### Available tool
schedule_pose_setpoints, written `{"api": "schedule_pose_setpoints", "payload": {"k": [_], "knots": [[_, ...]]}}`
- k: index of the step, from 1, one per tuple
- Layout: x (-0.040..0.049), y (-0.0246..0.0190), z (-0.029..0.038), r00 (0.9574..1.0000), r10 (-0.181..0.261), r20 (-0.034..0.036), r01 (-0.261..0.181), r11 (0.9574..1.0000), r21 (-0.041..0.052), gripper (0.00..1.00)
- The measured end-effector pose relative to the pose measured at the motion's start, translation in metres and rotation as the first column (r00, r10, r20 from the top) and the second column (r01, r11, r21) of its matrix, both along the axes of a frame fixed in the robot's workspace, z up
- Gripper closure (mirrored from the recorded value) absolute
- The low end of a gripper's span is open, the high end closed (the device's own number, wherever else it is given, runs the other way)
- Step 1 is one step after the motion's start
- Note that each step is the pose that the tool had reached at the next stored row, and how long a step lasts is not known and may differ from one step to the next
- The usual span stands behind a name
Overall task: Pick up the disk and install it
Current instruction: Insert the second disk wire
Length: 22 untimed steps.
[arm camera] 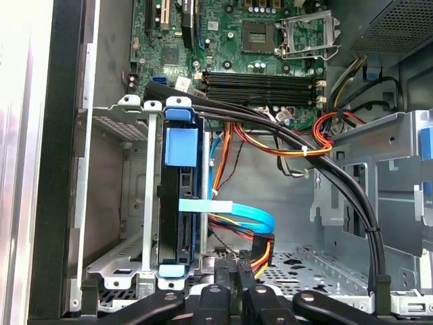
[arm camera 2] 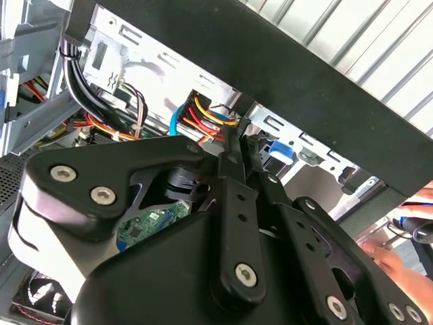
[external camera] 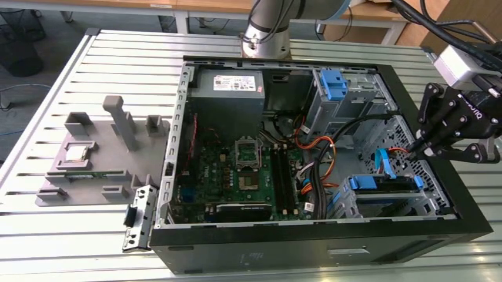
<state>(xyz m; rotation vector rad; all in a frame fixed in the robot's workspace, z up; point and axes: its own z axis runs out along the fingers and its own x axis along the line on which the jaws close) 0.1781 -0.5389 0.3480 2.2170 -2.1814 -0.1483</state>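
Gripper (arm camera: 230, 281), lower centre of first wrist view: fingers pinched together on a cable. Disk (arm camera: 181, 203) sits in drive cage, centre-left. Judgement: keep clear of cables (arm camera: 298, 145), seat disk square.

In the first wrist view the disk (arm camera: 177, 203) sits edge-on in its metal cage (arm camera: 145, 203), perhaps fully seated, its label hidden; the gripper (arm camera: 233, 271) is cut off by the frame's edge.
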Motion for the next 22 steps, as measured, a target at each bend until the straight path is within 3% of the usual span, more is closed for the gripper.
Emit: {"api": "schedule_pose_setpoints", "payload": {"k": [1,2,6,17,22], "knots": [[0.0000,0.0000,0.0000,1.0000,0.000,-0.0003,0.000,1.0000,-0.0001,0.84],[0.0000,0.0000,0.0000,0.9999,0.000,-0.0115,0.000,1.0000,0.0000,0.84],[0.0000,0.0000,0.0000,0.9998,0.000,-0.0175,0.000,1.0000,0.0000,0.84],[0.0000,-0.0001,0.0000,0.9998,0.000,-0.0197,0.000,1.0000,0.0003,0.84],[-0.0004,-0.0035,-0.0001,0.9999,0.000,-0.0166,0.000,1.0000,0.0003,0.84]]}}
